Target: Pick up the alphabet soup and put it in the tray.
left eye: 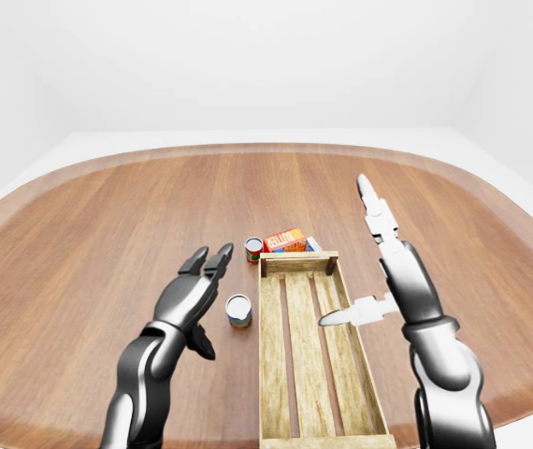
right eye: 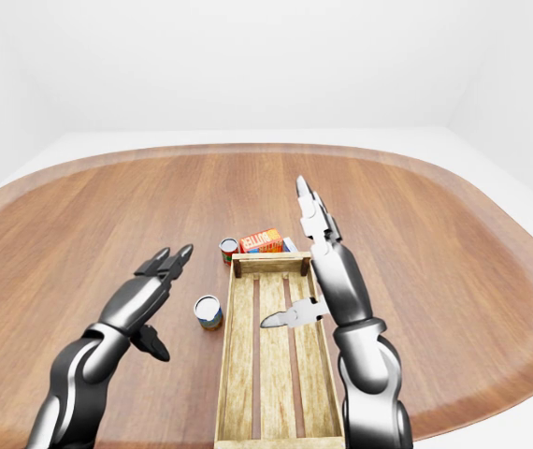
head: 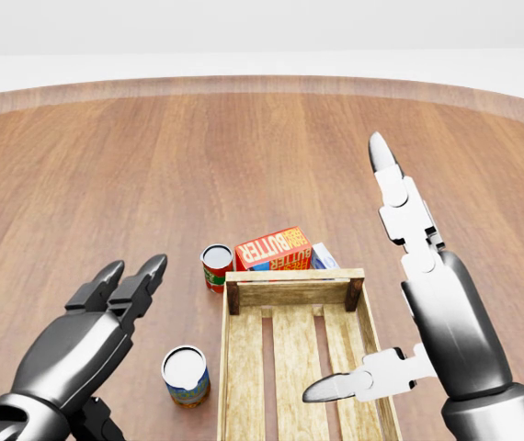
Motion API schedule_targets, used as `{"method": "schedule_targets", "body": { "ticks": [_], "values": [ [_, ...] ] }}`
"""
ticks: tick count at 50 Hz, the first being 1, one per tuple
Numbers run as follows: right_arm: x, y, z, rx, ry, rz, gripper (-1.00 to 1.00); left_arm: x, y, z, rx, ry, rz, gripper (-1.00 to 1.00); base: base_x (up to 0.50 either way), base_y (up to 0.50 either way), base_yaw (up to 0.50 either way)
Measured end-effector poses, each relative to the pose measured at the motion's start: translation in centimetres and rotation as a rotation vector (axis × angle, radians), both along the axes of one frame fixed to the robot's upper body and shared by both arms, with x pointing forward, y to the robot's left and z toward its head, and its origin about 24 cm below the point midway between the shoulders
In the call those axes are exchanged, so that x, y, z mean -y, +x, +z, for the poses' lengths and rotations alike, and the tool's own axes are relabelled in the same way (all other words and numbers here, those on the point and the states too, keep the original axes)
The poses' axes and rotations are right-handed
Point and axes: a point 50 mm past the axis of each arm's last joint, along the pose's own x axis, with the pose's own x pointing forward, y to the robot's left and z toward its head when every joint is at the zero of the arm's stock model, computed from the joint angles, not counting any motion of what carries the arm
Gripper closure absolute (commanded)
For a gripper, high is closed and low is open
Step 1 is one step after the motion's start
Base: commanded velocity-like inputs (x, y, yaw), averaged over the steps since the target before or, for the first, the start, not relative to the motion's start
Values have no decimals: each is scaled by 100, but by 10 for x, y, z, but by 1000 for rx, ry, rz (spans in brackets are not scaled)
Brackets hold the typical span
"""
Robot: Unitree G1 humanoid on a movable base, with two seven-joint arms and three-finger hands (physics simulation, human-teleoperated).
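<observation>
Looking down over our own arms, we see a broad wooden table (head: 106, 165) with rounded edges, and on it a long slatted wooden tray (head: 294, 367) running from the near edge away from us.

Our left hand (head: 92, 326) hangs above the table to the left of the tray, fingers stretched out and spread, gripping nothing. Just right of it, between this hand and the tray's left wall, stands a can with a pale lid and a blue, green and orange label (head: 187, 375); we take it for the alphabet soup, though the label is too small to read. It stands upright on the table, outside the tray and close beside it, untouched by either hand.

Our right hand (head: 409, 276) is raised over the right side of the tray, fingers (head: 386, 175) pointing up and away, the thumb jutting left over the slats. It too is spread wide and holds nothing.

Past the tray's far end sit three more things. A second can with a red label (head: 217, 266) stands upright just off the far left corner. To its right an orange butter box (head: 273, 248) lies against the end wall, and a small blue and white carton (head: 324, 256) peeks out beside it, mostly hidden by the tray.
</observation>
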Motion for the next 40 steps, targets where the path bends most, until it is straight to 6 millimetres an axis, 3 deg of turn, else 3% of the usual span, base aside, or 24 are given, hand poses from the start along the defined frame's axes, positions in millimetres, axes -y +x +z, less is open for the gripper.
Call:
{"method": "schedule_targets", "body": {
  "ticks": [16,40],
  "values": [
    [0,-1,1,6,0,0,-100,6,13,-8,-64,86,-30,-100,0,0,0],
    [1,-2,3,14,-1,3,-100,9,38,-36,-151,131,-35,-100,0,0,0]
  ]
}}
